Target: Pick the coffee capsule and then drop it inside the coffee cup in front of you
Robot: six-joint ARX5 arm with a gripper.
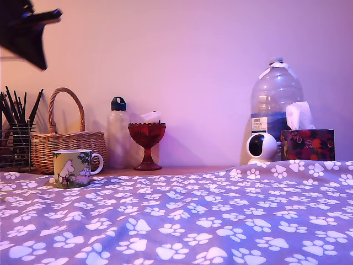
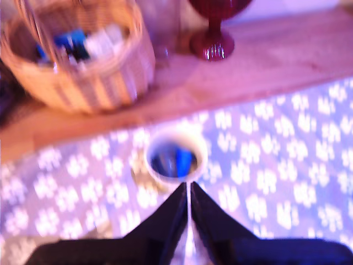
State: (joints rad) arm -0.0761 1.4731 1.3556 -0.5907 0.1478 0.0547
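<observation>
The coffee cup [image 1: 73,168], yellow-green with white cartoon creatures and a white handle, stands on the paw-print cloth at the exterior view's left. The wrist view looks down into the cup [image 2: 157,175] from above. Blurred dark blue shapes [image 2: 172,160] lie inside it, and they look like the coffee capsule. My gripper [image 2: 188,189] hangs high above the cup, and in the exterior view the gripper [image 1: 30,33] shows as a dark form in the top left corner. Its two dark fingers meet with only a thin slit between them. Nothing shows between them.
A wicker basket [image 1: 66,144] holding blue and white items stands behind the cup. Beside it are a wire pen holder [image 1: 14,144], a plastic bottle [image 1: 118,138] and a red glass goblet [image 1: 146,144]. Further right are a white camera [image 1: 261,147], a large water jug [image 1: 276,102] and a tissue box [image 1: 306,144].
</observation>
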